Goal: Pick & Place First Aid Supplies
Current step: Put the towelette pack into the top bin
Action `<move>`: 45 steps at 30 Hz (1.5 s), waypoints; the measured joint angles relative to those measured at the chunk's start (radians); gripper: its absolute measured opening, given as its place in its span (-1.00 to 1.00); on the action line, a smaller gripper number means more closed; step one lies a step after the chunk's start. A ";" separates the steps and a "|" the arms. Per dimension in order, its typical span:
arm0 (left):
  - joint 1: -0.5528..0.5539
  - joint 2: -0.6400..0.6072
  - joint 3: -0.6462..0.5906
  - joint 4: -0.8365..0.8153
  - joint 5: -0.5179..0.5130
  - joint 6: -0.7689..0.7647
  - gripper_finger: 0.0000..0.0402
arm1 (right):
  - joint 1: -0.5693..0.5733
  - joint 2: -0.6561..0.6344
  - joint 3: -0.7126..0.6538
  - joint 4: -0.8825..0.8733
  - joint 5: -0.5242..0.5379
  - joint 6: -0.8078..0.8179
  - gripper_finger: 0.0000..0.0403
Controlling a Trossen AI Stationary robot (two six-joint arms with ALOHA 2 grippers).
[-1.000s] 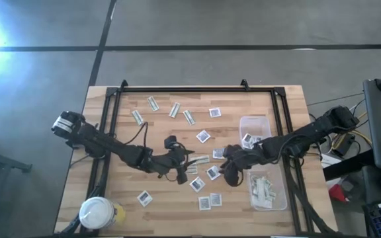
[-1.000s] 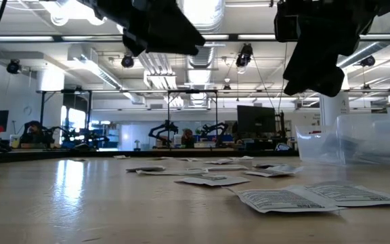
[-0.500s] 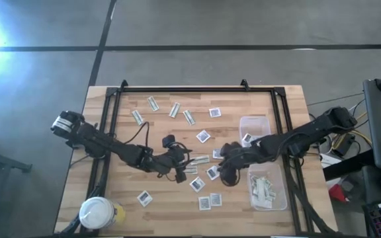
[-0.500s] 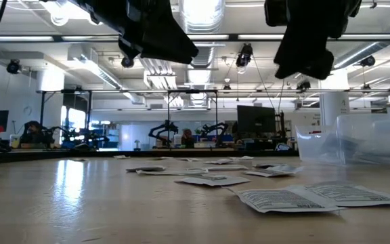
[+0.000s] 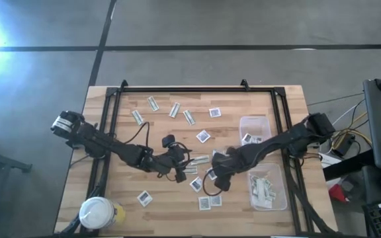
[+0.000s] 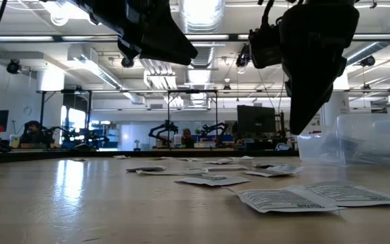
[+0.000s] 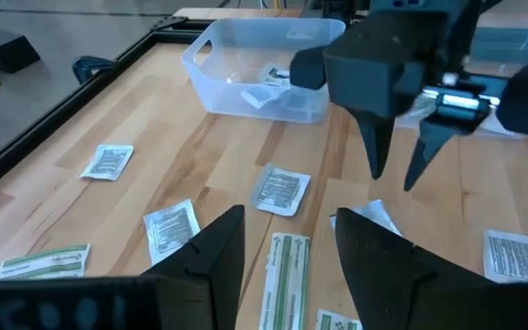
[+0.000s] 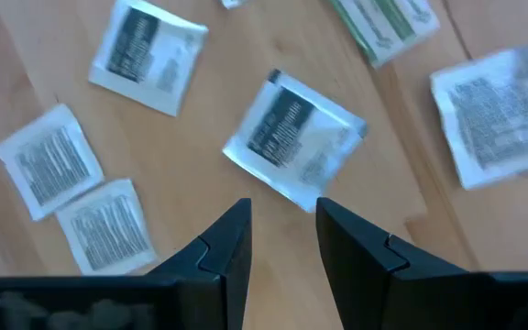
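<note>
Packets [image 5: 204,136] scattered | right claw [image 7: 400,174] tips-down, parted, empty | left claw [image 7: 287,252] raised, parted, empty

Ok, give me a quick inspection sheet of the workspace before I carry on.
Surface: wooden table inside a black frame.
Job's things: square white packets and green-and-white strips scattered mid-table; some already in two clear tubs.
Clutter: white-lidded jar at the near left corner.
Grippers: right gripper open, hovering over a square packet; left gripper open, empty, beside it.
Cables: loose leads right of the table.
Surroundings: grey floor, workshop behind.
</note>
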 joint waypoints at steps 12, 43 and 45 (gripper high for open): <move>0.000 0.000 0.000 -0.004 0.000 0.000 -0.18 | -0.007 0.106 0.053 -0.011 0.001 -0.022 -0.41; 0.000 0.000 0.000 -0.005 0.000 -0.003 -0.18 | -0.050 0.121 -0.008 0.029 0.044 0.001 -0.41; 0.000 0.000 0.000 -0.005 0.000 -0.003 -0.18 | -0.050 0.121 -0.009 0.036 0.044 0.001 -0.41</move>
